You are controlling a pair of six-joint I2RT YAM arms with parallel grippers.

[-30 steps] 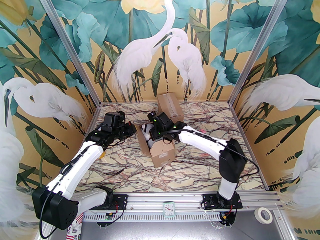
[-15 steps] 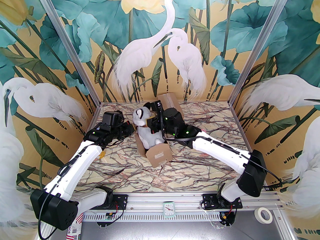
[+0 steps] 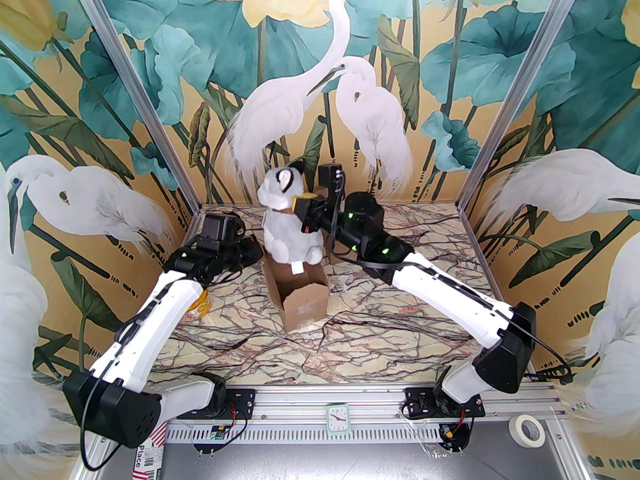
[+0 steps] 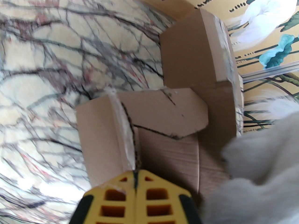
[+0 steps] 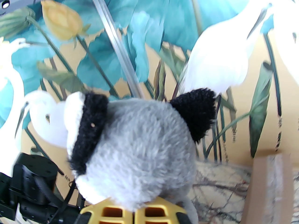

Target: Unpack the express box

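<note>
The open brown express box (image 3: 305, 304) stands mid-table, its inside (image 4: 168, 157) showing in the left wrist view. A grey and white plush toy (image 3: 290, 228) with black ears hangs upright just above the box's opening. My right gripper (image 3: 301, 207) is shut on the plush toy (image 5: 140, 146) at its neck, yellow fingers (image 5: 112, 212) under the fur. My left gripper (image 3: 257, 252) is shut on the box's left wall edge, the cardboard running between its yellow fingers (image 4: 116, 195). The toy's grey fur (image 4: 259, 171) bulges in from the right.
A second, taped cardboard box (image 4: 198, 55) lies behind the open one near the back wall, also at the right edge (image 5: 271, 190). A yellow object (image 3: 202, 305) lies under the left forearm. A small clock (image 3: 337, 418) and tape roll (image 3: 525, 430) sit off the table front.
My right gripper has risen and drawn back, pulling the plush toy up out of the box. The box has swung upright and shifted left. The left gripper has kept its hold.
</note>
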